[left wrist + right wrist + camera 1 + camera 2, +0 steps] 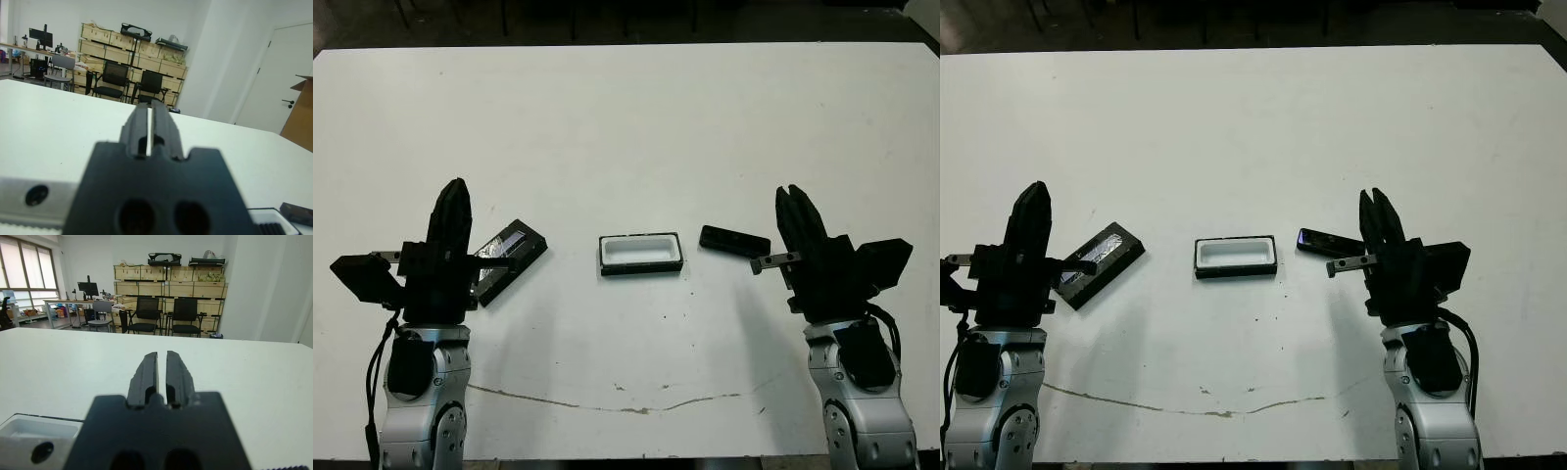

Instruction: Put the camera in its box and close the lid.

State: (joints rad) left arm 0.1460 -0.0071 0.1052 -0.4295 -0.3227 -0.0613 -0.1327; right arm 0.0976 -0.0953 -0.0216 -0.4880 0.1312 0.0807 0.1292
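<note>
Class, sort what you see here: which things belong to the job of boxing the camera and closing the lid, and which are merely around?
Belongs to the job:
camera
box, open and empty
lid
left hand
right hand

Merely around:
white table
chairs
wooden crates

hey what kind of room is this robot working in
Probably an office or lab workroom. Beyond the white table stand black office chairs, stacked wooden crates against the wall, and a desk with a monitor by the windows.
</note>
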